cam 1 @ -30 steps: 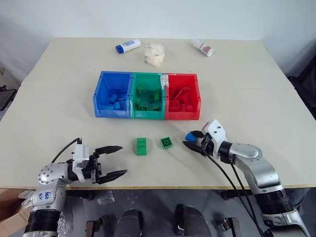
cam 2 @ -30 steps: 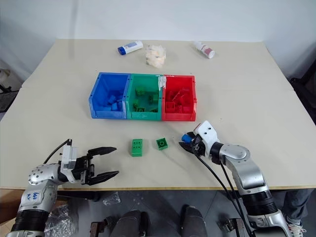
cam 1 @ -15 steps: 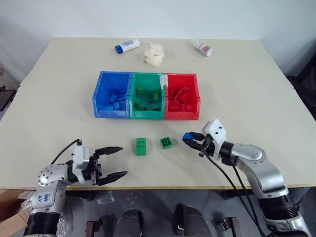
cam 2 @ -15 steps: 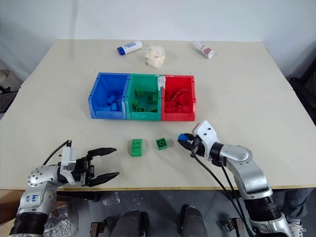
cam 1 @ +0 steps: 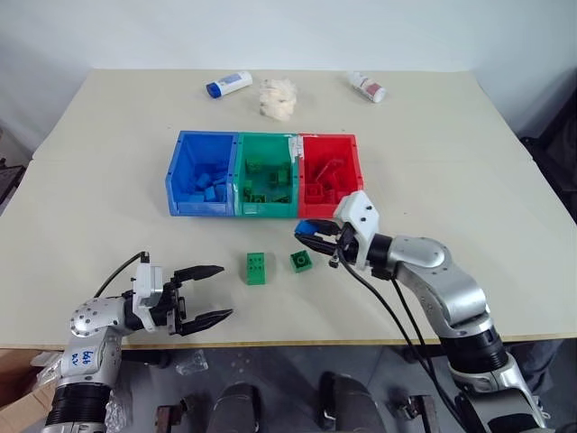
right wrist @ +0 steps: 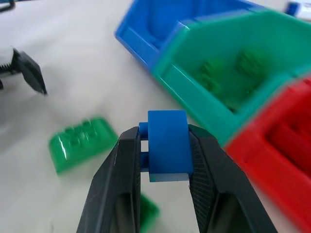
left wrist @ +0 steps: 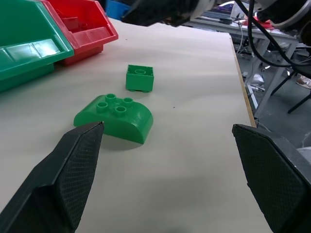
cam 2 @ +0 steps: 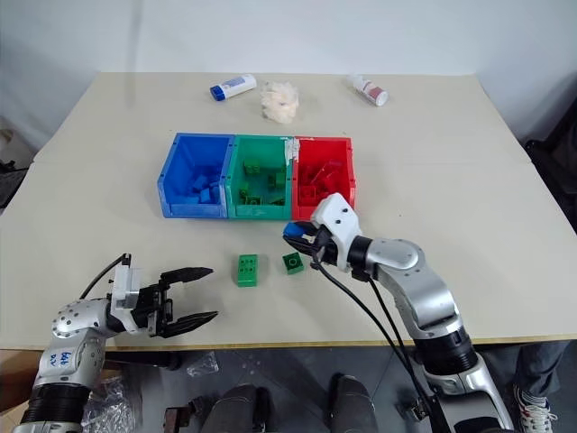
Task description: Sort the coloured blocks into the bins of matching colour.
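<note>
Right gripper (right wrist: 165, 145): clenched on a blue block (right wrist: 167, 145), raised above the table (cam 1: 469, 180).
Left gripper (cam 1: 206, 294): jaws spread wide, holding nothing, near two green blocks (left wrist: 116, 116).

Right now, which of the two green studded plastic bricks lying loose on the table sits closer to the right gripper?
The small square green brick, just under the right gripper. The longer rounded green brick lies farther towards the robot's left.

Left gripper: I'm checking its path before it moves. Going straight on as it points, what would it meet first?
Probably the rounded green block, lying between the open left gripper fingers' lines; the small green block lies beyond it.
</note>
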